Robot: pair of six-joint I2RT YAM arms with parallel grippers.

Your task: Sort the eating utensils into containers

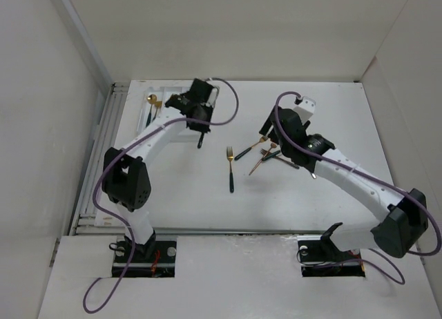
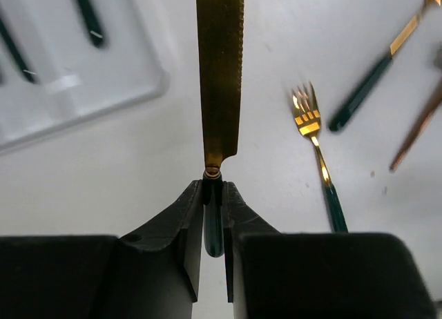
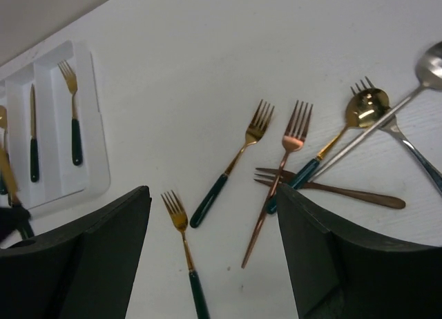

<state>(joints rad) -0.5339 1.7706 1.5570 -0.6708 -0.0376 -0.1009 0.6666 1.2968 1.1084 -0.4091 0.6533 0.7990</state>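
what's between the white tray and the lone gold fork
The gold knife, clamped in the left gripper, hangs above bare table between the tray and that fork; the left wrist view shows it.

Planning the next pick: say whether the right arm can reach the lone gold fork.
Probably yes: the right gripper hangs open and empty, and the fork lies alone, nothing covering it.

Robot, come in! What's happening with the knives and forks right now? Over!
Left tool shut on gold knife, beside the tray. Right tool open, empty, over loose forks. Path to tray looks clear. Over.
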